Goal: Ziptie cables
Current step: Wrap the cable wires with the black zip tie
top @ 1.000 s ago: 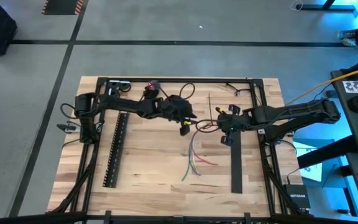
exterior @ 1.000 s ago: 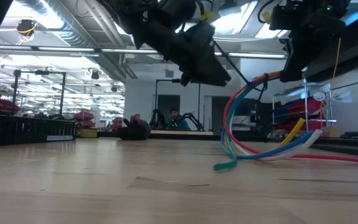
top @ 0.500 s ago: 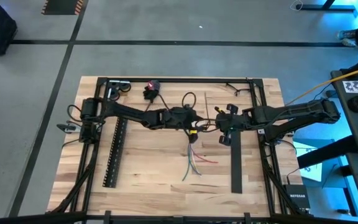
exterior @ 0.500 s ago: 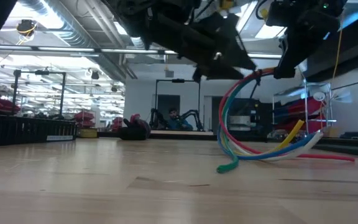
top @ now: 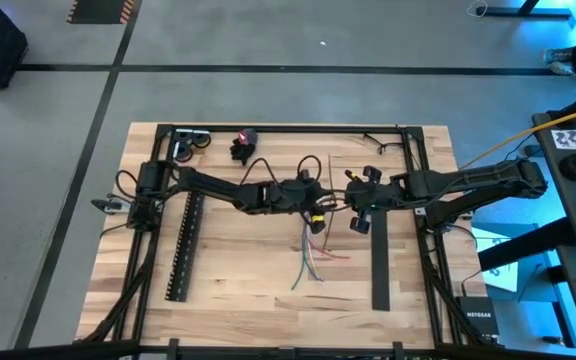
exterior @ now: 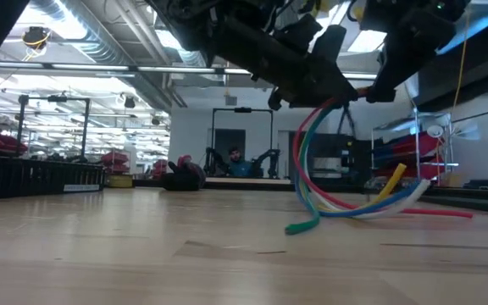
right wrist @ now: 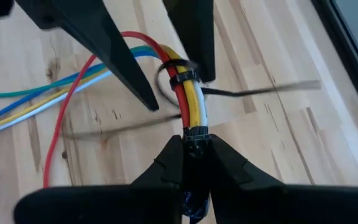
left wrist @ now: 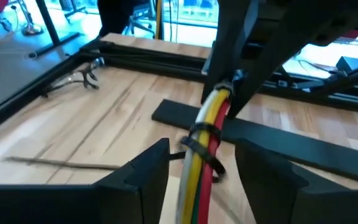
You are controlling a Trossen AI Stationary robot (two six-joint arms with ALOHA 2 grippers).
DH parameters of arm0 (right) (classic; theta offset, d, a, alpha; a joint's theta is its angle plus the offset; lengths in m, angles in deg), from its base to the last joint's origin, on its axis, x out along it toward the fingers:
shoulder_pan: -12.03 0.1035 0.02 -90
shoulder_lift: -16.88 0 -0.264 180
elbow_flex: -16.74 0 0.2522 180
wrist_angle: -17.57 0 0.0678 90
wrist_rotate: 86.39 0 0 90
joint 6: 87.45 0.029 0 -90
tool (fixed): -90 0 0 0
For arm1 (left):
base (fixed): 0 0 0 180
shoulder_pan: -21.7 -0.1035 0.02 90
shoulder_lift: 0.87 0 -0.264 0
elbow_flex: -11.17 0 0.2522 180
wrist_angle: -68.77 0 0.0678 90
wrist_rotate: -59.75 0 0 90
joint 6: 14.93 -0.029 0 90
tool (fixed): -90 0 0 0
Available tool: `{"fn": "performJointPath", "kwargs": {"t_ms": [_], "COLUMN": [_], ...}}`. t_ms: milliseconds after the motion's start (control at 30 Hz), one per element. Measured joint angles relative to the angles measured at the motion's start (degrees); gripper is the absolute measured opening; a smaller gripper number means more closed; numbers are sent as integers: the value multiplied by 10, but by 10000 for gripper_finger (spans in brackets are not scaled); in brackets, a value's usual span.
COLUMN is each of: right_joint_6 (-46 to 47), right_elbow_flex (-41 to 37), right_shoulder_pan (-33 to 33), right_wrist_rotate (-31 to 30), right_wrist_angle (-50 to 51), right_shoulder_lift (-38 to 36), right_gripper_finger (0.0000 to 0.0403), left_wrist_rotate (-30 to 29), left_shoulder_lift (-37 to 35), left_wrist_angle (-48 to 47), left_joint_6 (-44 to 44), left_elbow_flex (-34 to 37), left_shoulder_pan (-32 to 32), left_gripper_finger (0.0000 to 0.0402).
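The cables [right wrist: 188, 102], white, red, green, yellow and blue wires joined at a black end, have a black zip tie [right wrist: 179, 78] looped around them near that end. My right gripper [right wrist: 194, 149] is shut on the black end, mid-table [top: 353, 205]. My left gripper [left wrist: 201, 168] is open, one finger on each side of the bundle [left wrist: 204, 124] at the zip tie, facing the right gripper [top: 315, 207]. The wires curve down [exterior: 312, 191], and their free ends lie on the table [top: 310, 258]. My right gripper pinches the cables' black end [right wrist: 194, 134] between its two fingers, which slant down from the table's right side and lie along the bundle. That end is lifted clear; the wires hang slack with their free ends on the wood. My left gripper: I cannot tell whether one finger [right wrist: 194, 43] touches the zip tie.
A long black slotted bar [top: 186, 245] lies at the left and a plain black bar [top: 380, 265] at the right. Zip-tie tails stick out from the cables above the wood, a small metal tool [left wrist: 79, 78] sits near the far rail, and black frame rails [top: 288, 128] edge the table.
My left gripper has moved toward the table's right edge and a little toward the near edge, up to the cables, swinging round to face my right gripper. Its fingers now straddle the bundle. The hanging wires have swayed slightly, with their free ends still on the table.
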State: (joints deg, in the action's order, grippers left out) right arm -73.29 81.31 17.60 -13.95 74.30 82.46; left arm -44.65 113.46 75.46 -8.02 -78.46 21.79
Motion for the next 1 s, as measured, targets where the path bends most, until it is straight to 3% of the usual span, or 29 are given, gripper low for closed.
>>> {"fn": "performJointPath", "kwargs": {"t_ms": [233, 467, 1000], "right_joint_6": [0, 0, -20], "right_elbow_flex": [0, 0, 16], "right_shoulder_pan": [0, 0, 1], "right_wrist_rotate": [0, 4, 1], "right_wrist_angle": [1, -1, 26], "right_shoulder_lift": [0, -2, -12], "right_gripper_finger": [36, 36, 36], "left_wrist_rotate": [-1, -23, -12], "left_shoulder_lift": [0, -3, -3], "left_wrist_angle": [-13, -100, -152], "left_joint_6": [0, 12, 87], "left_elbow_flex": [0, -4, -3], "left_shoulder_pan": [-2, -2, 17], "left_gripper_finger": [101, 33, 34]}}
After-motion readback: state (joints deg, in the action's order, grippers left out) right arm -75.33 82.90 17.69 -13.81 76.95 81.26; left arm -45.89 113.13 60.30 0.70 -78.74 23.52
